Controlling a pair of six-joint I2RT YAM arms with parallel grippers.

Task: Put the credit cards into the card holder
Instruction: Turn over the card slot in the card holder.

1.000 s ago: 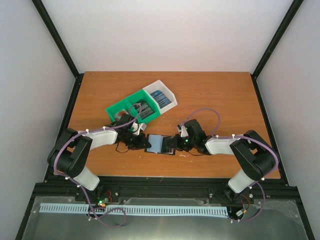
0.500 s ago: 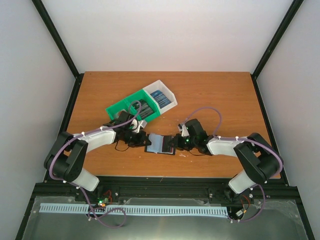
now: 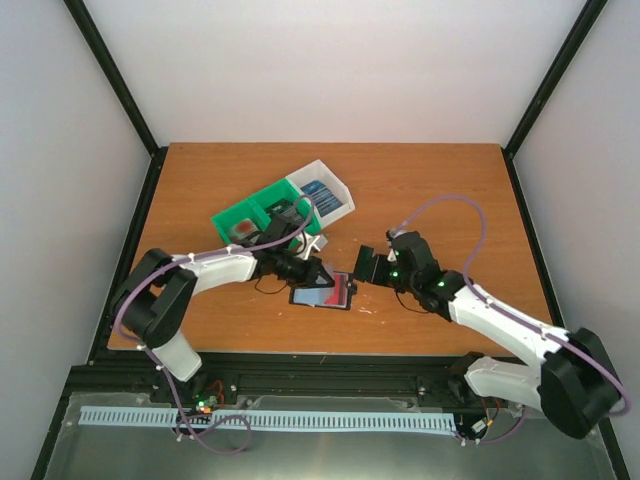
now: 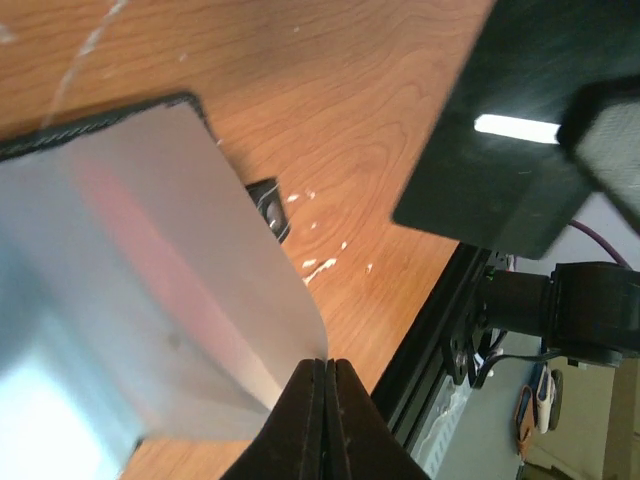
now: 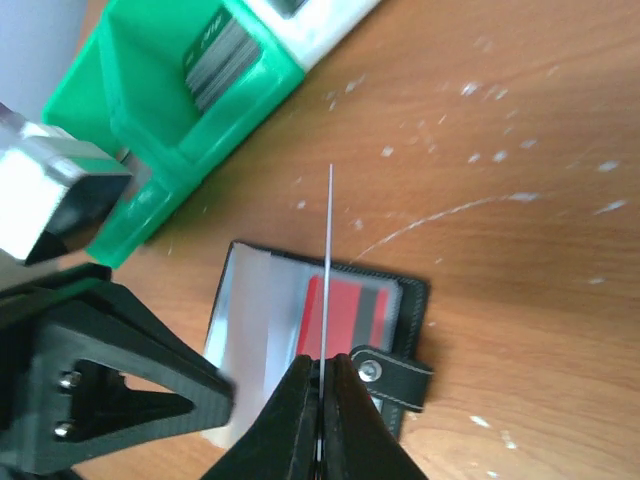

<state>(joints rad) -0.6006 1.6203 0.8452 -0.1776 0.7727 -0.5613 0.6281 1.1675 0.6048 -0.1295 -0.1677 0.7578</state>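
Card holder lies open on the table, near the front edge, between the two arms. Snap tab points toward the right arm.

Left gripper: clenched on the corner of a translucent sleeve of the holder, with that leaf raised off the rest. No gap shows between the fingers.

Right gripper: pinched tight on a credit card, held on edge raised off the tab side of the open holder. Its own wrist camera shows the card as only a thin line. In the left wrist view it is a dark flat face with a bright glint. The card is clear of the sleeves — not touching the holder.

A red card sits inside a sleeve on the tab side of the holder.

Green and white bin: behind the holder, toward the left arm. There is a stack of cards in a green compartment and bluish cards in the white end compartment.
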